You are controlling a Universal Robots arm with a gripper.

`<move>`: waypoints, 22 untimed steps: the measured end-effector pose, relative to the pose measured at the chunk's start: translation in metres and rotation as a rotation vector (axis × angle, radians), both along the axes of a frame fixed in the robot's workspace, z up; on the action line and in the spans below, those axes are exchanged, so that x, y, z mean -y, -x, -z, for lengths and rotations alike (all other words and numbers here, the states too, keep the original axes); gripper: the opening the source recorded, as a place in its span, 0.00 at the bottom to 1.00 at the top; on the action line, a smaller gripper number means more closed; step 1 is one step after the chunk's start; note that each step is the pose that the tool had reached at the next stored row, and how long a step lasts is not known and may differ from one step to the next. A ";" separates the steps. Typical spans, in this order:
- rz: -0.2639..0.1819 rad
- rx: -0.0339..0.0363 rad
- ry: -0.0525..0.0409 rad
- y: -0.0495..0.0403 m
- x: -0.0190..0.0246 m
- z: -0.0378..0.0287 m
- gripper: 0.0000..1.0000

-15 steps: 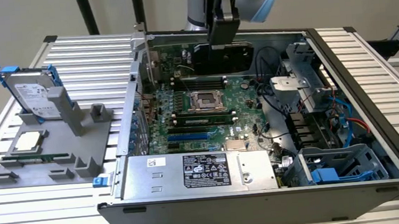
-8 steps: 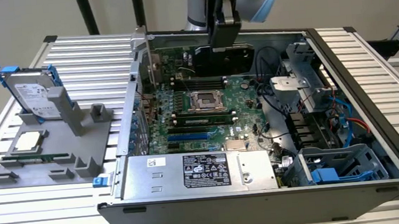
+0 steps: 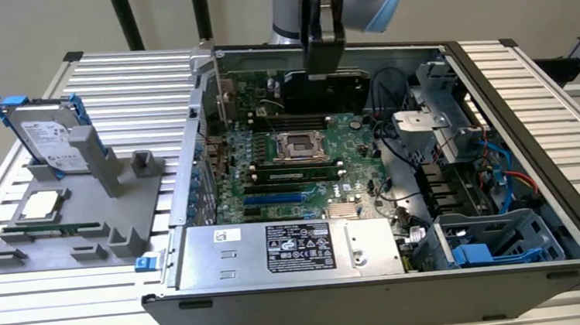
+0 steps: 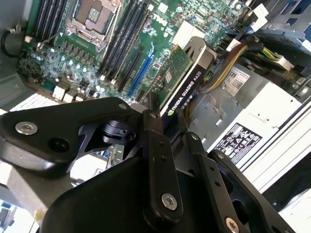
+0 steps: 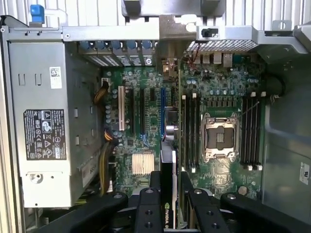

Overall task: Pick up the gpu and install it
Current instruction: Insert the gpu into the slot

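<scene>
Second wrist view: gripper clamped on gpu edge, clear above motherboard.

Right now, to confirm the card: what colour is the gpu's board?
Green: the gpu, second wrist view.

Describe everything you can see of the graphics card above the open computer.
The graphics card is a thin flat rectangle, with a green circuit board on one face, a black plastic-looking cooler on the other and white lettering along its black edge. It is held on edge, pinched between the two black fingers of the claw, the only things seen touching it. It hangs over the open computer case, above the green main board, not yet in a slot.
</scene>
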State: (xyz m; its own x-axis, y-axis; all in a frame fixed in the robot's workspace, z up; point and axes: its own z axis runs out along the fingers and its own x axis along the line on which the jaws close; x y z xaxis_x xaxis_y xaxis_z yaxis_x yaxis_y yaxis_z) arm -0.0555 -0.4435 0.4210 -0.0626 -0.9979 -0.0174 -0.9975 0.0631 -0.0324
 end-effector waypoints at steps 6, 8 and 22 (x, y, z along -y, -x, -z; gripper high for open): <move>0.072 -0.0010 -0.0029 0.0002 0.0000 0.0043 0.00; 0.087 -0.0016 -0.0151 0.0001 0.0000 0.0047 0.00; 0.100 -0.0366 -0.0515 -0.0104 0.0000 0.0104 0.00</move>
State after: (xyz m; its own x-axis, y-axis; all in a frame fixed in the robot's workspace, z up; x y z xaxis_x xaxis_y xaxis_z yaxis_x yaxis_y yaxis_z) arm -0.0451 -0.4435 0.4106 -0.1630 -0.9845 -0.0644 -0.9866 0.1627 0.0097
